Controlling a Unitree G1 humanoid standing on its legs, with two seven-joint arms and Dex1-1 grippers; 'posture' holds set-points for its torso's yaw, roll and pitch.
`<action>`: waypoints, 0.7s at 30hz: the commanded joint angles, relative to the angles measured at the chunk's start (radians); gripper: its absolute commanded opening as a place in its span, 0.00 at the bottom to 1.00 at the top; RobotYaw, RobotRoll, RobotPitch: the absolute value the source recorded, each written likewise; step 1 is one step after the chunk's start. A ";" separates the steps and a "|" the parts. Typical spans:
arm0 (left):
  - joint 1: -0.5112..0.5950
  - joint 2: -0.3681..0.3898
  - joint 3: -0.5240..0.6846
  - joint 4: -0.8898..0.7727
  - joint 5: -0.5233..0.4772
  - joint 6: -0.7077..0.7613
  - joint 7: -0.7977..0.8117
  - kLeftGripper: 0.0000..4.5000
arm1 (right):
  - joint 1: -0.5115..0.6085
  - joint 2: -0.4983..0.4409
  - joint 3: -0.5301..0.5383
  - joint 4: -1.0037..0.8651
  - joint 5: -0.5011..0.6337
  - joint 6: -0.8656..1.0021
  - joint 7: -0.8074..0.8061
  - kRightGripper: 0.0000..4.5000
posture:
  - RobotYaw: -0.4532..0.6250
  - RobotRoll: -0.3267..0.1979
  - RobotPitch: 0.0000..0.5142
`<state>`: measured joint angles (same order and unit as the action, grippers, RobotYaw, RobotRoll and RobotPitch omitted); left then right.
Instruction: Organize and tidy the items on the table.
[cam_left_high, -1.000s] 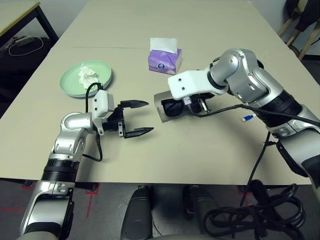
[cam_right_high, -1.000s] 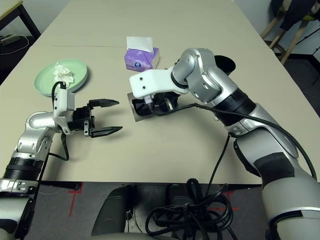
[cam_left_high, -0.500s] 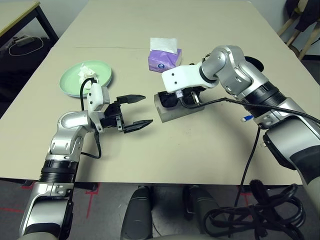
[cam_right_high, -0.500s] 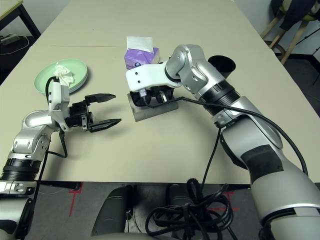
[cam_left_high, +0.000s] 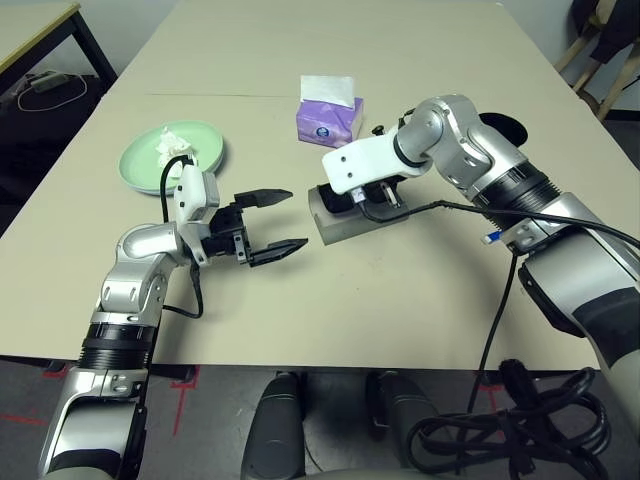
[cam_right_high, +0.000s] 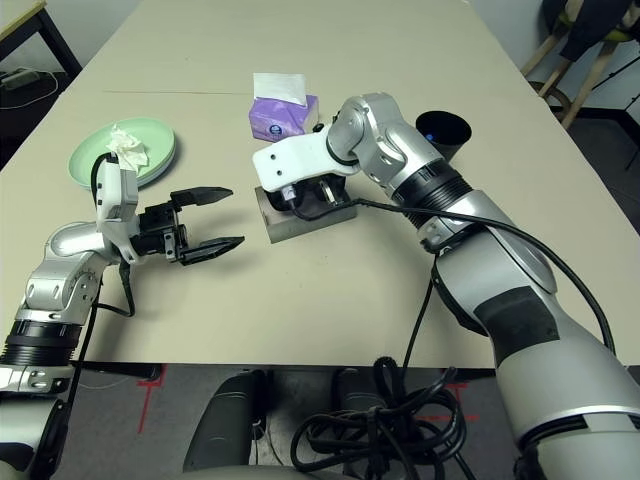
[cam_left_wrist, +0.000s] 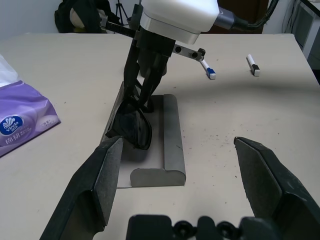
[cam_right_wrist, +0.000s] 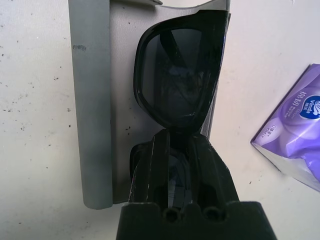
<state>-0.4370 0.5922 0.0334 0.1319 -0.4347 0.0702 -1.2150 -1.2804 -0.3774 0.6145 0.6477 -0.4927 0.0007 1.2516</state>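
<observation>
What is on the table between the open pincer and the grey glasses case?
Nothing: bare table lies between the left pincer and the grey glasses case, seen in both eye views.

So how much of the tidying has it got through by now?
Done, it seems: the crumpled tissue lies on the green plate. In hand: the right gripper, jaws shut on the black sunglasses, holds them in the open grey case. The left gripper waits beside it, jaws open. Left: closing the case, the pen and the black cup.

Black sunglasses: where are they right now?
Mid-table, the black sunglasses are pinched in the right gripper, inside the open grey glasses case, near the purple tissue box.
</observation>
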 joint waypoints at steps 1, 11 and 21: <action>0.012 0.003 0.008 -0.024 -0.010 0.008 0.004 1.00 | 0.012 0.006 -0.005 -0.009 0.001 0.007 0.010 0.10 | 0.59 0.62 0.28; 0.009 0.000 0.005 -0.026 -0.010 0.008 0.010 1.00 | 0.048 0.010 -0.003 -0.056 0.007 0.044 0.047 0.10 | 0.59 0.62 0.28; 0.010 -0.004 0.004 -0.028 -0.009 0.004 0.016 1.00 | 0.055 0.011 0.005 -0.053 0.000 0.050 0.071 0.10 | 0.60 0.62 0.27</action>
<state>-0.4371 0.5914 0.0336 0.1309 -0.4350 0.0722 -1.1991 -1.2355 -0.3674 0.6156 0.5949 -0.4926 0.0535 1.3123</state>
